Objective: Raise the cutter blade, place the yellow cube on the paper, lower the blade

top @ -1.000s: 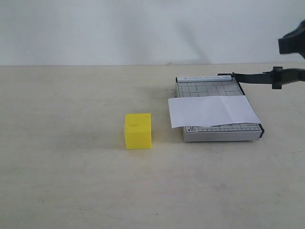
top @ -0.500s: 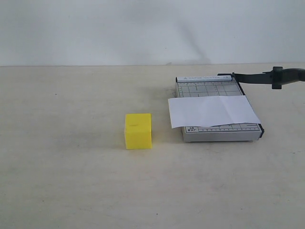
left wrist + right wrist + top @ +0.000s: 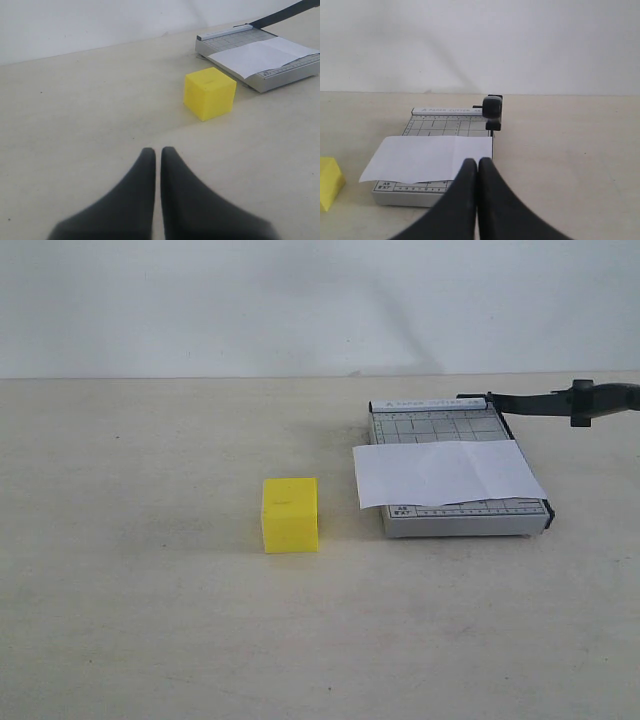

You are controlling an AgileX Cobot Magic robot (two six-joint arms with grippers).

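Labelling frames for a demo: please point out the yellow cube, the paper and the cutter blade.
yellow cube (image 3: 290,527), exterior view, front face.
paper (image 3: 445,473), exterior view, middle of the sheet.
cutter blade (image 3: 530,403), exterior view, mid lever arm.

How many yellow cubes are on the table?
1. The yellow cube sits on the table, left of the trimmer board in the exterior view, not touching the paper.

- The table (image 3: 150,640) is pale beige and matte, with faint smudges and a few small dark specks.
- A plain white wall (image 3: 250,300) stands behind it and meets the table's far edge in a straight line. Soft grey shadows lie on it.
- A small grey trimmer board (image 3: 440,425) lies flat on the table's right side. It is gridded, with a ruler scale along its near edge.
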